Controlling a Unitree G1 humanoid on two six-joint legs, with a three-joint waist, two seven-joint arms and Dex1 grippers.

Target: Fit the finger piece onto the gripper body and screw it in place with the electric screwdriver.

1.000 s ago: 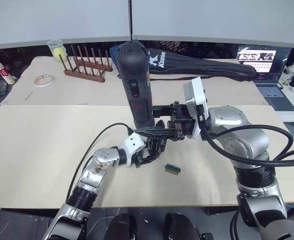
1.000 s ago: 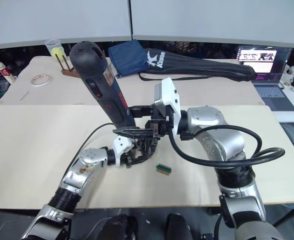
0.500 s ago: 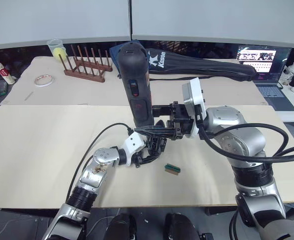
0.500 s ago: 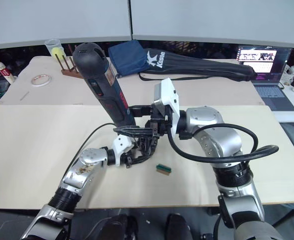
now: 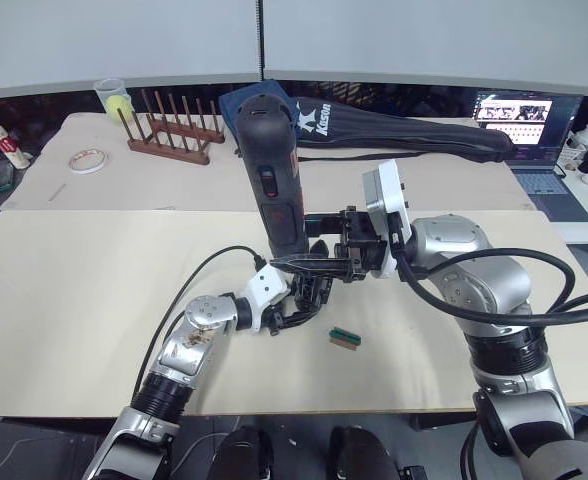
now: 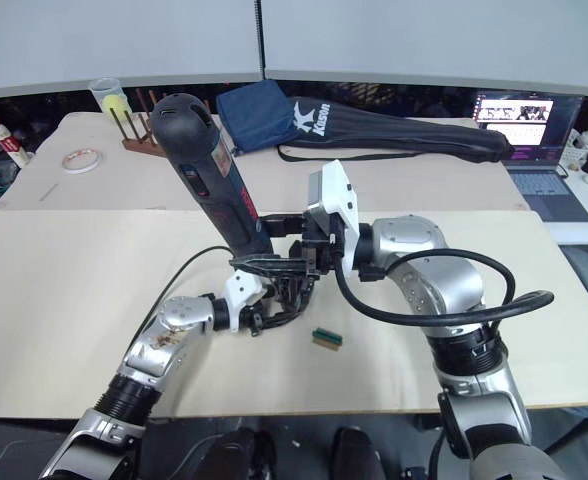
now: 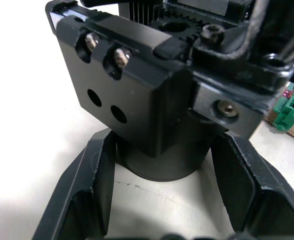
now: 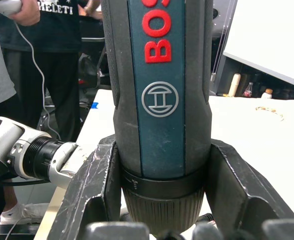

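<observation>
Left eye view | our right gripper [image 5: 292, 263] clamps the electric screwdriver [image 5: 271, 170] upright | left gripper [image 5: 299, 305] grips the gripper body [image 5: 314, 290], green block [image 5: 345, 338] at its 4 o'clock

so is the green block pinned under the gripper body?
No. In the left eye view the green block lies on the table by itself, apart from the gripper body that the left gripper holds.

Black/blue electric screwdriver [image 8: 159, 95] (red lettering), black gripper body [image 7: 157, 95], green block [image 5: 345, 338].
</observation>
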